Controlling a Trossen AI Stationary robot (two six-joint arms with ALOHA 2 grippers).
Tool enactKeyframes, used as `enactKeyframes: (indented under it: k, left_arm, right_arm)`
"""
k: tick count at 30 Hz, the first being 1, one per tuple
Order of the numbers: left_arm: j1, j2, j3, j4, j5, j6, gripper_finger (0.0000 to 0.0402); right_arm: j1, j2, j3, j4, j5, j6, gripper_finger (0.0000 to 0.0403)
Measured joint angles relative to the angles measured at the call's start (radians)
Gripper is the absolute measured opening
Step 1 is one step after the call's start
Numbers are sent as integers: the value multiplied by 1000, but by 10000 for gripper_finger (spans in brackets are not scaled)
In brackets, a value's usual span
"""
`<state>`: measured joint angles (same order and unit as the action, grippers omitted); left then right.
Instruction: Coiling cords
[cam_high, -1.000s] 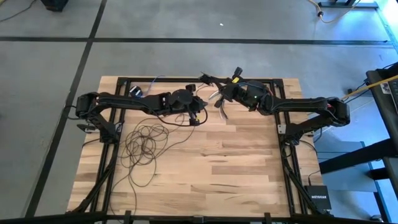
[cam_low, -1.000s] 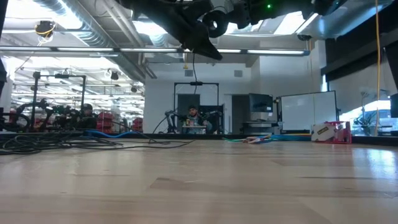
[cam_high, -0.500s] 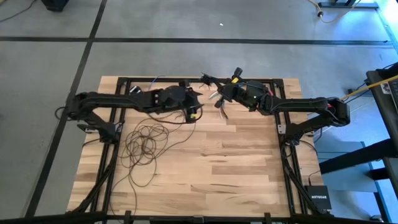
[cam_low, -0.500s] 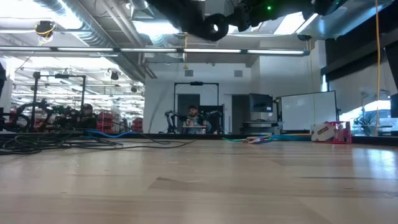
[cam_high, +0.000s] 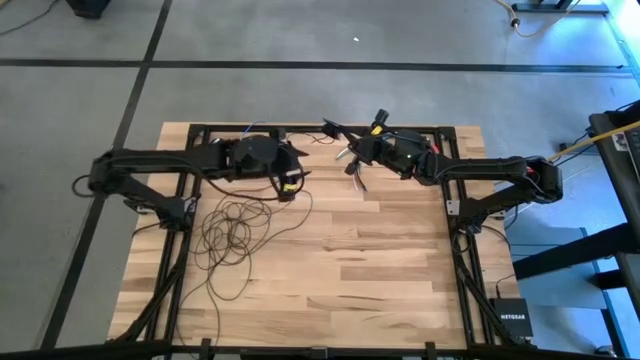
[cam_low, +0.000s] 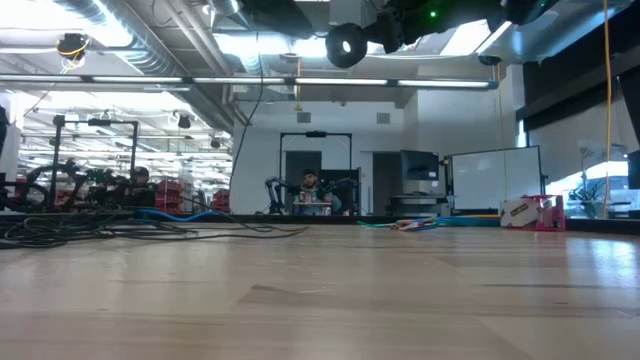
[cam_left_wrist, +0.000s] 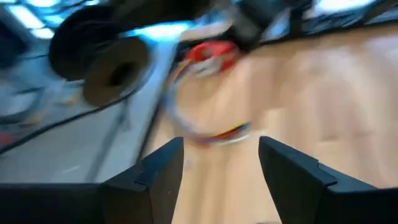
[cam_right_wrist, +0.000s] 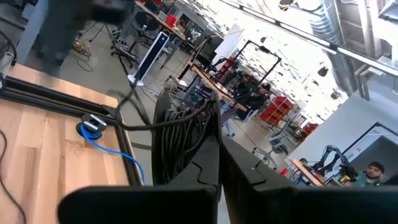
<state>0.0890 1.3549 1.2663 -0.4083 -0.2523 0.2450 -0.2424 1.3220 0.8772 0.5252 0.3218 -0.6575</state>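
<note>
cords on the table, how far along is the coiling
Done: part of the thin dark cord is gathered into a bundle, clamped in the shut right pincer above the table's far edge. In hand: the open left pincer hovers empty beside it. Left: most of the cord lies in loose, tangled loops on the wooden table.

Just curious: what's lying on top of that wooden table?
A loose tangle of dark cord lies on the table's left half. Both arms hide parts of the far edge.
</note>
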Motion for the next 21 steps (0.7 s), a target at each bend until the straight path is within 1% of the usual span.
enactKeyframes:
  k: [2,3,4,6,7,8,9,10,11,16,19,20,21]
  left_arm:
    - [-2,9,-12,-34,133,-3,203]
    - [-3,20,-14,-79,168,-5,203]
    - [-4,30,-17,-130,171,-11,203]
    - [-5,39,-20,-190,124,-26,203]
    - [-4,38,-19,-181,97,-19,203]
    - [-2,35,-18,-149,94,3,203]
    - [-3,29,-17,-108,120,26,203]
    - [-6,26,-17,-58,176,43,203]
    - [-9,25,-17,2,252,57,203]
    - [-4,32,-16,293,660,115,203]
    - [12,56,-15,442,918,44,203]
    - [13,64,-15,481,976,0,203]
    - [10,67,-15,493,1010,-52,203]
  right_arm:
    - [0,0,0,2,0,-3,9]
    - [0,0,0,2,0,-3,9]
    - [0,0,0,0,0,-3,9]
    - [0,0,0,-4,0,-3,9]
    - [0,0,0,-4,0,-3,9]
    - [0,0,0,-4,0,-3,9]
    - [0,0,0,-3,0,-3,9]
    - [0,0,0,-2,1,-3,9]
    - [0,0,0,-2,1,-3,9]
    - [0,0,0,-4,1,-3,9]
    - [0,0,0,-6,1,-3,9]
    - [0,0,0,-6,3,-3,9]
    - [0,0,0,-7,7,-4,9]
